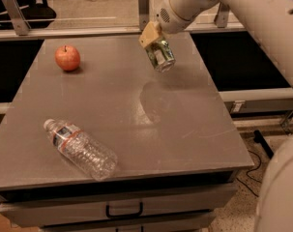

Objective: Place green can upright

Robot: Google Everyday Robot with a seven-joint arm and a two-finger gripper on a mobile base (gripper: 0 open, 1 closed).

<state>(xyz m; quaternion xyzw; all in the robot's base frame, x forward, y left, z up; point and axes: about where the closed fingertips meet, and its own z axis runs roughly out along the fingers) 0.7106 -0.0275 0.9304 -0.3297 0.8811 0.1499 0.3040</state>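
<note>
The green can (162, 55) has a green-and-white mottled label and a shiny end facing down-right. It hangs tilted in the air above the far right part of the grey table (184, 110), touching nothing below. My gripper (154, 40) comes in from the upper right on the white arm (242, 8) and is shut on the can's upper end with its tan fingers (149, 33).
A red apple (67, 58) sits at the table's far left. A clear plastic water bottle (80, 148) lies on its side near the front left. A drawer with a handle (124, 210) is under the table's front edge. Rails run behind the table.
</note>
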